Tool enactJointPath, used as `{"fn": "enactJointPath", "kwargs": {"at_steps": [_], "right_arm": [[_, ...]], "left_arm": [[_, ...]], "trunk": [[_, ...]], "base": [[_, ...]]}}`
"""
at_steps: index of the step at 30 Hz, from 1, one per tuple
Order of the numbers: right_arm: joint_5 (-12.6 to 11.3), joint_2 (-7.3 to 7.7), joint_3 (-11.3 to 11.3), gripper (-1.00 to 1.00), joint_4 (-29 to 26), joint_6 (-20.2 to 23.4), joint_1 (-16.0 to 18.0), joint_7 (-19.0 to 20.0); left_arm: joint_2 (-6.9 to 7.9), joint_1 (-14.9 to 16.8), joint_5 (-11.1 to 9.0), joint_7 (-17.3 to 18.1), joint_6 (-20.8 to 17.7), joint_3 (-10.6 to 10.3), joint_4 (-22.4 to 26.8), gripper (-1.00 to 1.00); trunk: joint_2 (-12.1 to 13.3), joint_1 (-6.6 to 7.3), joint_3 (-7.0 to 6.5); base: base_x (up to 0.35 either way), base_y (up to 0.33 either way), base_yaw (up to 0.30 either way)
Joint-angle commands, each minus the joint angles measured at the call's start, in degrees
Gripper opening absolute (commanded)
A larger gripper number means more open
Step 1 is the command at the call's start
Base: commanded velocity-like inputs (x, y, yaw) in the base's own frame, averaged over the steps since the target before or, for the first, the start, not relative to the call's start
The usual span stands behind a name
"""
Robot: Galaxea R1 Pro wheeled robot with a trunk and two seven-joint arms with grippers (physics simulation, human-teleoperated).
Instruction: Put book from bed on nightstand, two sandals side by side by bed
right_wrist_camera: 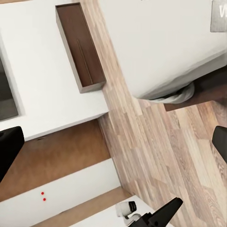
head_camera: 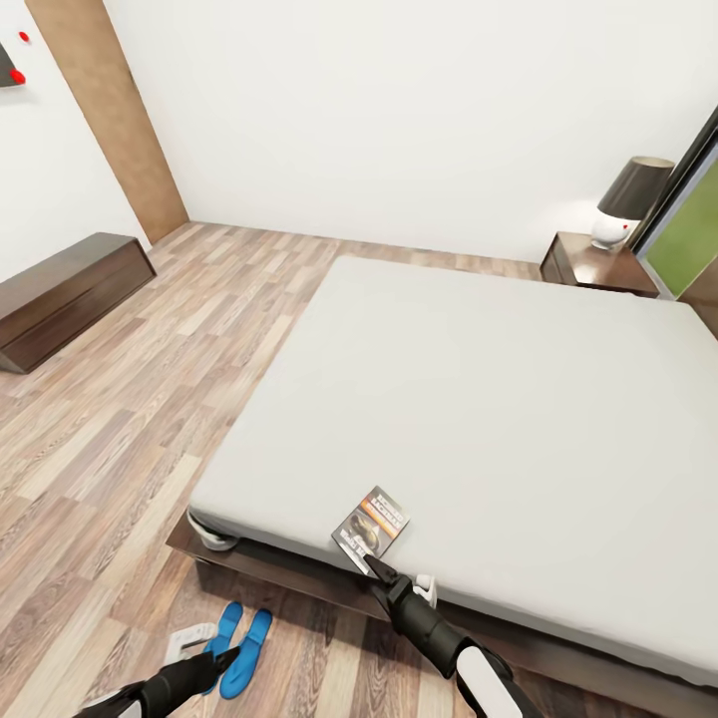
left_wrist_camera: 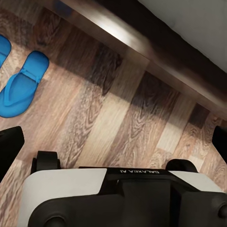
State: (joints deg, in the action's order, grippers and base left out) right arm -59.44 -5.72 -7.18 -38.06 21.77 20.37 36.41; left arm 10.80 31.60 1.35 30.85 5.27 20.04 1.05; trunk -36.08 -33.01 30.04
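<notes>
The book (head_camera: 371, 530) lies flat on the grey mattress of the bed (head_camera: 479, 399), near the mattress edge closest to the robot; the right end effector (head_camera: 376, 566) reaches to the book's near edge, its fingertips spread wide in the right wrist view and pinching nothing. The two blue sandals (head_camera: 239, 635) lie side by side on the wood floor (head_camera: 120, 419) just beside the bed frame; the left end effector (head_camera: 231, 655) hovers over them, spread and empty; a nightstand (head_camera: 596, 265) with a lamp (head_camera: 628, 202) stands at the bed's far corner.

Blue sandals (head_camera: 239, 638), light-grey bed (head_camera: 479, 399), seemingly dark, orange-banded book (head_camera: 371, 526).
</notes>
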Motion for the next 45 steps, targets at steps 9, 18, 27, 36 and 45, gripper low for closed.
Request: {"fn": "enactJointPath", "kwargs": {"at_steps": [9,18,27,36,45], "right_arm": [[-0.59,0.01,-0.03,1.0,0.0,0.38,-0.01,-0.05],[-0.59,0.01,-0.03,1.0,0.0,0.22,-0.03,1.28],[-0.55,0.01,-0.03,1.0,0.12,0.12,-0.01,8.4],[-0.45,0.01,-0.03,1.0,0.41,0.1,-0.05,13.7],[-0.33,0.01,-0.03,1.0,0.58,0.03,-0.05,14.38]], "left_arm": [[-0.07,0.04,0.15,0.09,0.27,0.14,-0.09,1.0],[-0.06,0.04,0.15,0.09,0.27,0.15,-0.09,1.0],[-0.04,0.04,0.15,0.09,0.27,0.15,-0.09,1.0],[-0.05,0.04,0.15,0.09,0.27,0.18,-0.09,1.0],[-0.06,0.04,0.15,0.09,0.27,0.15,-0.09,1.0]], "trunk": [[-3.68,-1.99,1.68],[-7.29,-3.97,3.29],[-8.9,-4.85,4.01],[-8.9,-4.85,4.01],[-11.3,-6.17,5.09]], "base": [[0.0,0.0,0.0],[0.0,0.0,0.0],[0.0,0.0,0.0],[0.0,0.0,0.0],[0.0,0.0,0.0]]}}
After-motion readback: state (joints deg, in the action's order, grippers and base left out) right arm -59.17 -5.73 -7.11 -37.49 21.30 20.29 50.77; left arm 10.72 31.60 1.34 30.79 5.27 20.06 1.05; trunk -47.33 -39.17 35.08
